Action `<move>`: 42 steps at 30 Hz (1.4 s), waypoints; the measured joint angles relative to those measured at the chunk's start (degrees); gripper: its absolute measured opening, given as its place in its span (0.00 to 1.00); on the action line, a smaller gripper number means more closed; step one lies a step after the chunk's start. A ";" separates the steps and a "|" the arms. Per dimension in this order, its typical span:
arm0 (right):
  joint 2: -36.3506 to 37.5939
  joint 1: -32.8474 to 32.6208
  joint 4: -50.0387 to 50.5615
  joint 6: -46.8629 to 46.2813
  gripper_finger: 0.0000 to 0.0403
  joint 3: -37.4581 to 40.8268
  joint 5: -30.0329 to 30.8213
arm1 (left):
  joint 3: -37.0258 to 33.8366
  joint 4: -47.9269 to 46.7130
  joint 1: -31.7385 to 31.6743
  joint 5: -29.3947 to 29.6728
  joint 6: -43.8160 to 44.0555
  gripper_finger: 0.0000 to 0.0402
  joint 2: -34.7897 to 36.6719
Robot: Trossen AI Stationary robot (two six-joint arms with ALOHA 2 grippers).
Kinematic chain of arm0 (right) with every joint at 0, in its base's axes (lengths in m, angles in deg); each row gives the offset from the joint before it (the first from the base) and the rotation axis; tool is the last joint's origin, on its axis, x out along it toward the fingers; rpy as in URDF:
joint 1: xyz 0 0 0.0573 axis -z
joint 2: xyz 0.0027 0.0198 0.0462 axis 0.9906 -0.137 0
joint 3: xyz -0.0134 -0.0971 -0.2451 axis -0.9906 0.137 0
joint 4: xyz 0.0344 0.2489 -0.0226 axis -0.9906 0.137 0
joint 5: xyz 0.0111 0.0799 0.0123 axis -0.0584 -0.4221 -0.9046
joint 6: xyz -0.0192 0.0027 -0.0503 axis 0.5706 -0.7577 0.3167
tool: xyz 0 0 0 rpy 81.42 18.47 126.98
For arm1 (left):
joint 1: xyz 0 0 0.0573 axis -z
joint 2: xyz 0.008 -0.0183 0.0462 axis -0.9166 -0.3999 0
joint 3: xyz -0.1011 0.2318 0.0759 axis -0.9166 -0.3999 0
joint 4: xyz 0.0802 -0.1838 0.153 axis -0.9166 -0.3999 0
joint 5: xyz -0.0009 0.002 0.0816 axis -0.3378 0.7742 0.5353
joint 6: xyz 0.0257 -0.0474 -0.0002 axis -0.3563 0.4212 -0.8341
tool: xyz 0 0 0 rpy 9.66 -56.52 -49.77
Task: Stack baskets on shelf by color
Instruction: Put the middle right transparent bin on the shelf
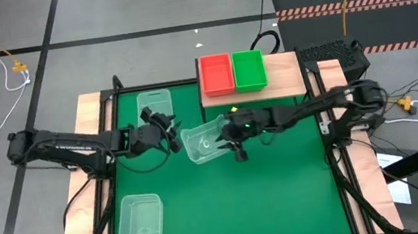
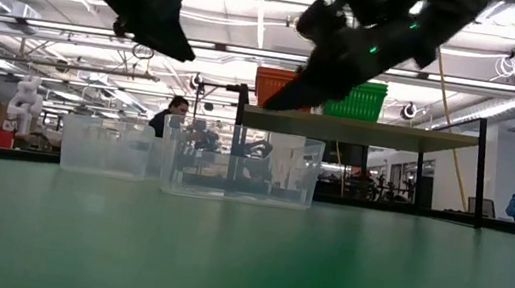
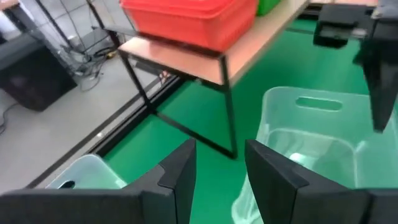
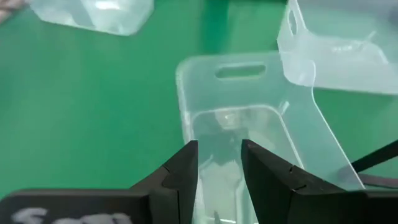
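Three clear baskets rest bottom-down on the green mat: one mid-table [image 1: 203, 142] [image 2: 239, 167] [image 4: 249, 124], one toward the far left [image 1: 154, 106] [image 2: 105, 148], one near left [image 1: 140, 223]. The wooden shelf [image 1: 289, 77] [image 3: 249, 43] carries an orange-red basket [image 1: 216, 75] [image 3: 186, 18] and a green basket [image 1: 249, 70]. My right gripper [image 1: 230, 136] [image 4: 217, 168] hovers open just above the mid-table basket's right end. My left gripper [image 1: 169, 135] [image 3: 219, 168] hangs open in the air to that basket's left.
The shelf's thin dark legs [image 3: 229, 106] stand just beyond the mid-table basket. The shelf top has bare wood [image 1: 289, 77] to the right of the green basket. Open mat [image 1: 270, 199] lies toward the near right. People sit in the room behind [image 2: 176, 112].
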 joint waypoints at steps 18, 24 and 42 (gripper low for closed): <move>-4.46 -0.82 10.66 -9.63 0.29 -2.91 -3.05 | 0.02 -7.21 -5.93 -0.39 -0.09 0.34 16.83; 0.40 -4.19 10.71 -13.72 0.29 -3.01 -2.91 | 0.02 -6.39 -5.50 -0.42 -1.76 0.34 18.29; 24.78 -8.42 29.42 -12.17 0.29 -3.05 15.76 | 0.01 -4.44 0.60 -27.70 -10.60 0.34 -1.36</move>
